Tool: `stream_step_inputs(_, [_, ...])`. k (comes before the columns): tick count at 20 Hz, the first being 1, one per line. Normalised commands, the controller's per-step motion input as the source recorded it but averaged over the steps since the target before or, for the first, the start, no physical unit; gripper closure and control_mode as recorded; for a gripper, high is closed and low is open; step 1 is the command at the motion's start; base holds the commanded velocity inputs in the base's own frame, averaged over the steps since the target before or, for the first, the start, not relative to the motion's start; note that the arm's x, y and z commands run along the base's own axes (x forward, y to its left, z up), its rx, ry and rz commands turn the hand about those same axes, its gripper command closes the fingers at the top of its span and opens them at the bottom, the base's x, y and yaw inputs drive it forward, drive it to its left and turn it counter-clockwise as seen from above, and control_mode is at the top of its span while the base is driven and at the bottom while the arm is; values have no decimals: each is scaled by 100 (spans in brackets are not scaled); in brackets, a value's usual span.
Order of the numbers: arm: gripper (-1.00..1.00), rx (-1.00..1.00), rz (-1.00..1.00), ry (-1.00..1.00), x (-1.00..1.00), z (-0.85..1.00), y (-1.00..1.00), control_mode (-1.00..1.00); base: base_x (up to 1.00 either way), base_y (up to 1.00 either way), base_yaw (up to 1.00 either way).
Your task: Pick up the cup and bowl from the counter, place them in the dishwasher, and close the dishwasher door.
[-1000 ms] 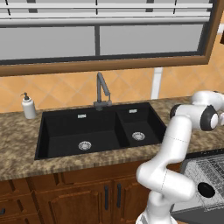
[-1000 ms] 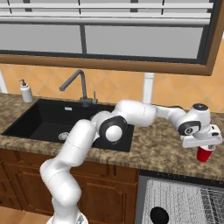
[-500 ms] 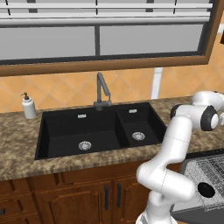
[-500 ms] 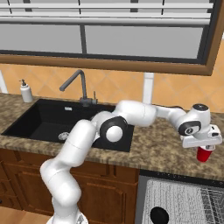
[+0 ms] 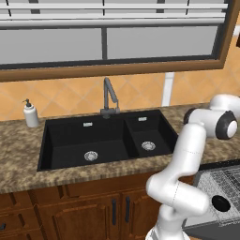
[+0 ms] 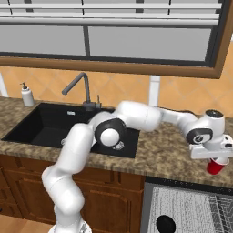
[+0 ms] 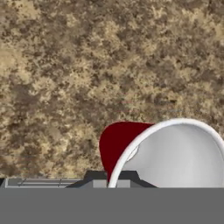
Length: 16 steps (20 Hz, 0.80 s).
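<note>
The tool [image 6: 217,157] has just closed on the red cup's [image 6: 217,166] rim at the counter's [image 6: 168,157] right end; with the grip made, lifting toward the dishwasher [image 6: 191,214] looks next.

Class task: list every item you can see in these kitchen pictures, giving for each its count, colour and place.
cup: one, red with white inside, at the counter's far right, held in the gripper
counter: one, brown speckled
sink: one, black, double, set in the counter
faucet: one, dark grey, behind the sink
soap dispenser: one, white, left of the sink
dishwasher: one, open, light grey wire rack
gripper: one, white, shut on the cup's rim
</note>
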Motion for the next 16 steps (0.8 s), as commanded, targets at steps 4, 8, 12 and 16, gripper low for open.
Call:
stream_step_inputs(4, [100, 10, -1, -4, -100, 10, 0, -100, 0, 0, 0])
stream_step_inputs(8, [100, 26, 1, -1, -96, -36, 0, -100, 0, 0, 0])
stream_step_inputs(12, [100, 28, 9, -16, -70, -49, 0, -100, 0, 0, 0])
stream_step_inputs(16, [100, 33, 9, -33, -44, -32, 0, -100, 0, 0, 0])
